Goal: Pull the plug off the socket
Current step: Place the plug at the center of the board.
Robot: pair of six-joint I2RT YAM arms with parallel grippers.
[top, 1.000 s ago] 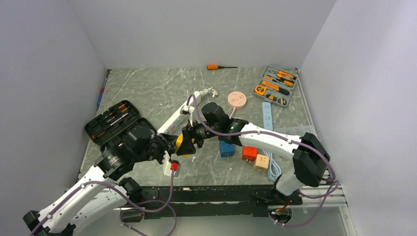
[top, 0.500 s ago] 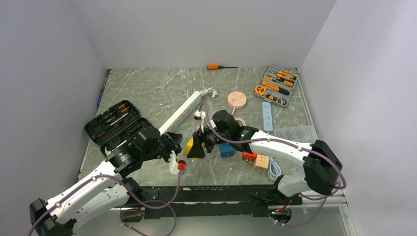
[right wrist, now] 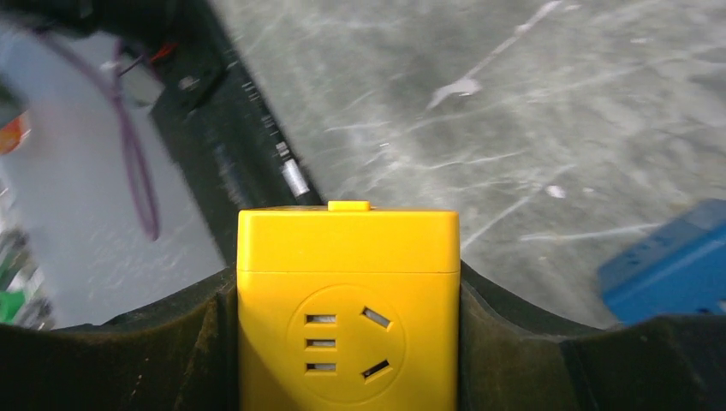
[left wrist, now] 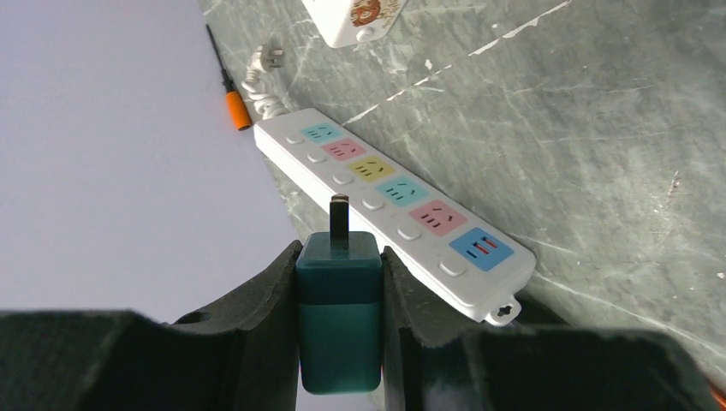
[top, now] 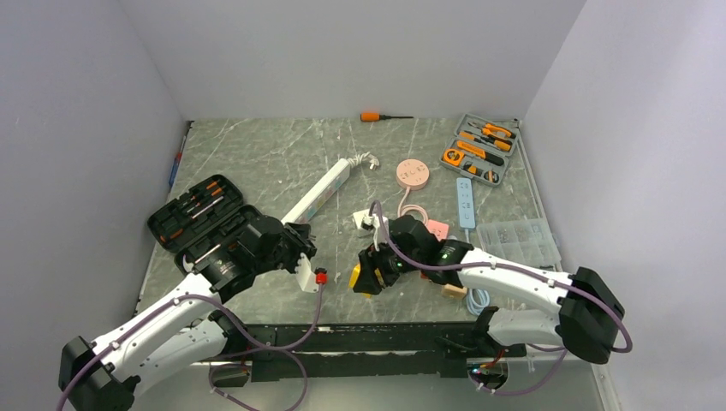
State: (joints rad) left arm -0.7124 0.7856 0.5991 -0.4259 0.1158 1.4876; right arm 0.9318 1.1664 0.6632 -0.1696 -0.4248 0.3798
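A green plug (left wrist: 339, 330) pinched tight in the left gripper (left wrist: 340, 257), its prong bare and pointing ahead, a white strip (left wrist: 389, 193) lying just past it, the right gripper (right wrist: 347, 300) holding the yellow socket (right wrist: 347, 248), well apart from the plug, a blue block (right wrist: 668, 265) near that hand.

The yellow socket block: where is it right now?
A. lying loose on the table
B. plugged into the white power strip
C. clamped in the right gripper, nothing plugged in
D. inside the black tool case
C: the right gripper clamps the yellow socket block from both sides, its slots empty.
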